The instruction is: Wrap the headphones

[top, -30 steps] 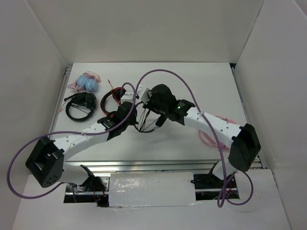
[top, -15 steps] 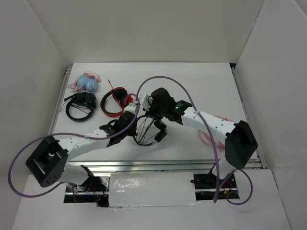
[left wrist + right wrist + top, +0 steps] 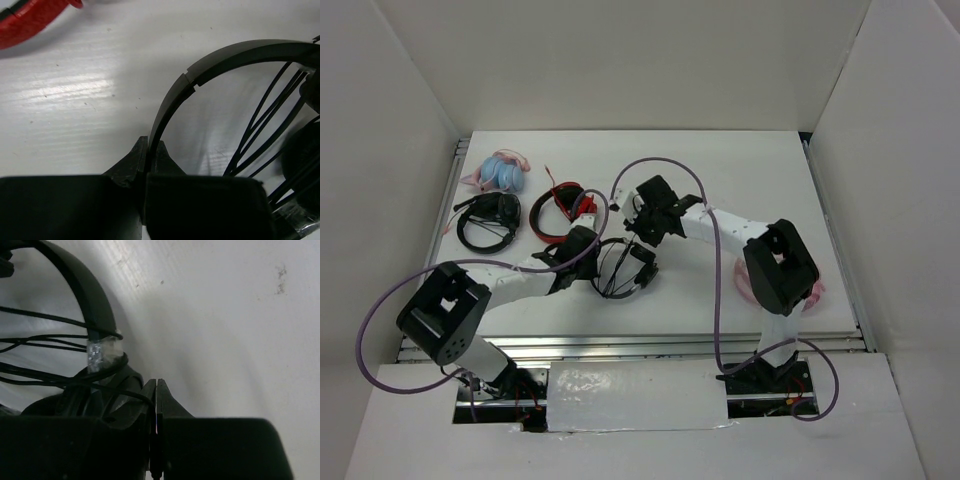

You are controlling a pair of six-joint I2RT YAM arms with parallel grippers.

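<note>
The all-black headphones (image 3: 623,268) lie on the white table (image 3: 740,180) at the middle, with the thin cable looped several times across the headband. My left gripper (image 3: 592,262) is shut on the thin headband (image 3: 225,55), which runs up from between its jaws (image 3: 149,145). Cable strands (image 3: 265,125) cross inside the band. My right gripper (image 3: 640,238) is at the headphones' far side, shut on the thin cable (image 3: 45,340) next to an earcup (image 3: 75,400), its fingertips (image 3: 156,385) pressed together. The headband (image 3: 85,295) curves up on the left.
Red-and-black headphones (image 3: 555,212) lie just left of my left gripper and show in the left wrist view (image 3: 30,17). A bulkier black headset (image 3: 488,220) and a blue-and-pink bundle (image 3: 502,172) are at the far left. A pink cable (image 3: 750,285) lies under the right arm.
Both grippers have moved with the headphones down toward the table. Both arms have folded in closer to the table.
</note>
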